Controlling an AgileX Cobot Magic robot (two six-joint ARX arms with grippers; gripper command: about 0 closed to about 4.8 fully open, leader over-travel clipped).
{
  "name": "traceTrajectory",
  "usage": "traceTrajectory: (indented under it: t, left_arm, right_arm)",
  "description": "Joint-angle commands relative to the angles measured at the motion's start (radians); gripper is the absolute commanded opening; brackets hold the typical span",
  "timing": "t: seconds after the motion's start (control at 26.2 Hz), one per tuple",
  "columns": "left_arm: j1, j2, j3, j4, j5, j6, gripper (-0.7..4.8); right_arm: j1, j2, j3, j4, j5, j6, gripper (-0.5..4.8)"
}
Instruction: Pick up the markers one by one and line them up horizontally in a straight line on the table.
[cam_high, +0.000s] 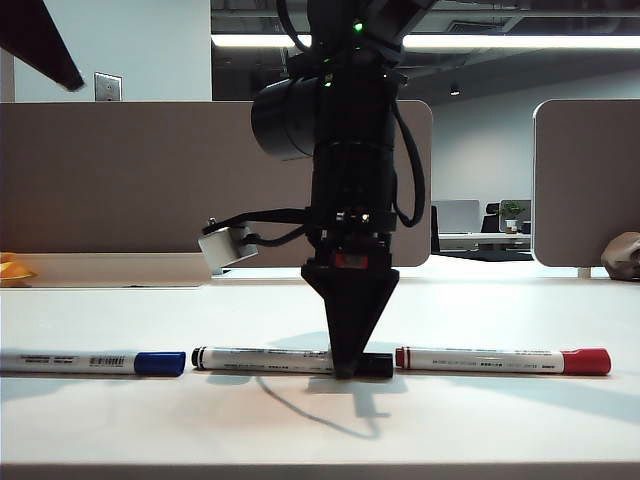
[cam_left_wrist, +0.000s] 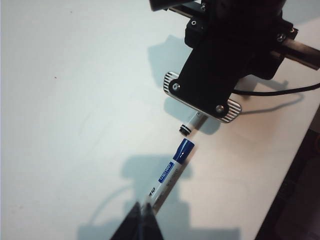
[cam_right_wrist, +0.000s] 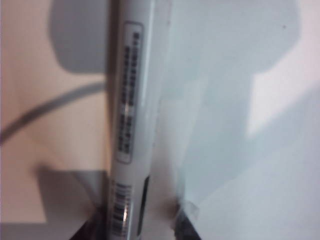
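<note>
Three markers lie end to end in one row on the white table (cam_high: 520, 310), near its front edge in the ext. view. Blue-capped marker (cam_high: 95, 362) is at the left w/ a barcode on its barrel, cap toward the middle. Black-capped marker (cam_high: 262, 359) sits in the centre, red-capped marker (cam_high: 503, 360) at the right, its red cap on the outer end. Small gaps between all three.

Right gripper (cam_high: 345, 368) points straight down at the black marker's right end, tips at the barrel close to the cap. Fingers look parted to either side of the barrel, but a firm grasp vs. just straddling can't be told from ext. view. Right wrist cam is blurred: white barrel (cam_right_wrist: 131, 125) runs top to bottom left of centre, printed label + barcode strip, text unreadable.

Left gripper (cam_left_wrist: 141, 222) is clenched w/ nothing in it, hanging high above the table. Blue label there has white lettering, too small to read. Beyond the blue cap, the black marker's (cam_left_wrist: 191, 123) ringed end pokes out from under the right arm.
</note>
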Motion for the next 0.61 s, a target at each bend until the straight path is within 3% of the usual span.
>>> traceTrajectory:
  t: [0.04, 0.61]
  left_arm:
    - [0.001, -0.004, 0.0, 0.01, 0.008, -0.003, -0.06]
    - [0.001, -0.004, 0.0, 0.02, 0.018, -0.003, -0.06]
  right_arm:
    - [0.0, 0.014, -0.01, -0.03, 0.029, -0.022, 1.8]
    - [0.011, 0.013, -0.008, -0.03, 0.029, -0.049, 1.81]
